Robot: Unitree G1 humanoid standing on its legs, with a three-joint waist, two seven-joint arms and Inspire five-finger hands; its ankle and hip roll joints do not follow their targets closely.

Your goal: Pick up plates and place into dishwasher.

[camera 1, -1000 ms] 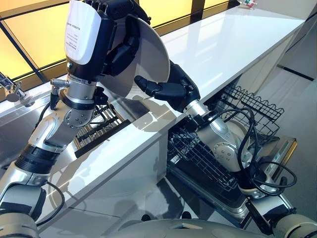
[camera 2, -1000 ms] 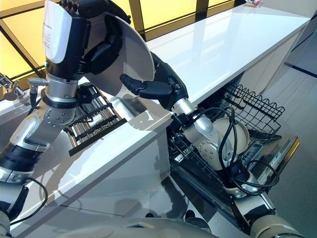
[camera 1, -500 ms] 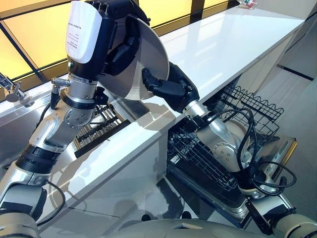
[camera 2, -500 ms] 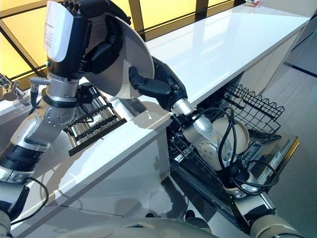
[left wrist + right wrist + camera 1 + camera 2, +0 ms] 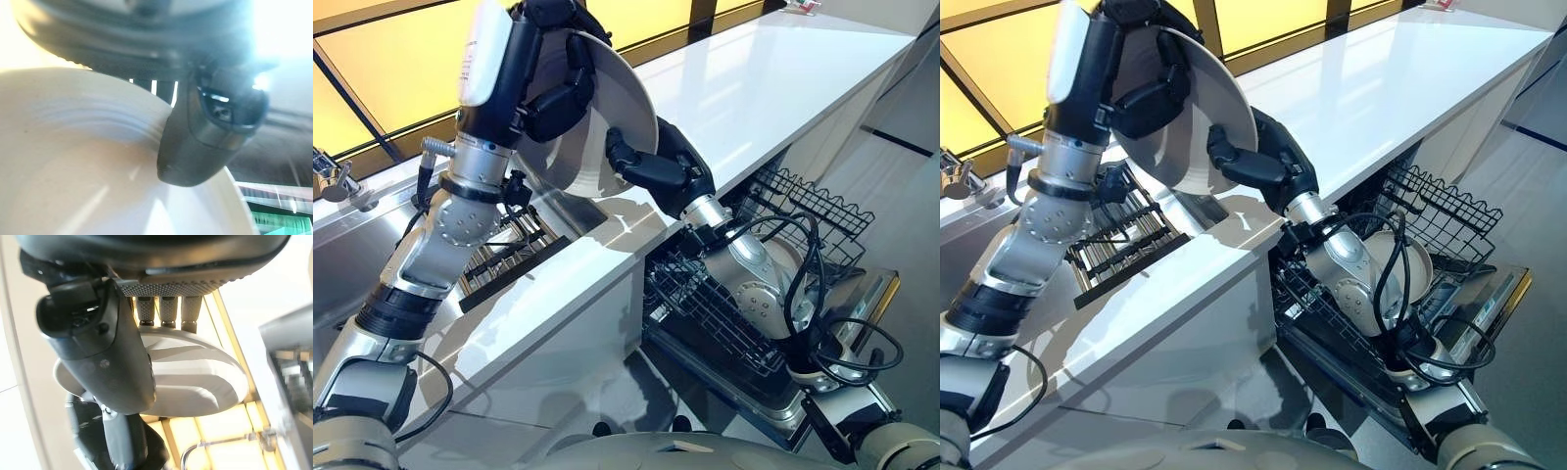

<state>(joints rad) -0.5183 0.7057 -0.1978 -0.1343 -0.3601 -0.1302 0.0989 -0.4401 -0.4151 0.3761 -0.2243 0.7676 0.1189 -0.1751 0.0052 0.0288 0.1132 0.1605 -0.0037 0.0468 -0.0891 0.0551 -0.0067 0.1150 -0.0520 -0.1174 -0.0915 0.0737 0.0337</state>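
Observation:
A white plate (image 5: 597,127) is held on edge above the white counter (image 5: 754,88). My left hand (image 5: 548,98) is shut on its upper left part, thumb (image 5: 205,137) pressed on the plate's face (image 5: 73,171). My right hand (image 5: 656,171) grips the lower right rim: its thumb (image 5: 107,352) lies on the near face and its fingers reach behind the plate (image 5: 195,377). The dishwasher's wire rack (image 5: 813,211) is pulled out below the counter's edge, under my right arm.
A pale dish (image 5: 1420,259) stands in the pulled-out rack, above the lowered dishwasher door (image 5: 876,289). A dark slatted drying rack (image 5: 509,255) sits in the sink area left of the counter, with a tap (image 5: 337,181) at the far left.
My right hand has moved slightly and its thumb has shut onto the lower right rim. My left hand has tilted and carried the plate slightly to the right.

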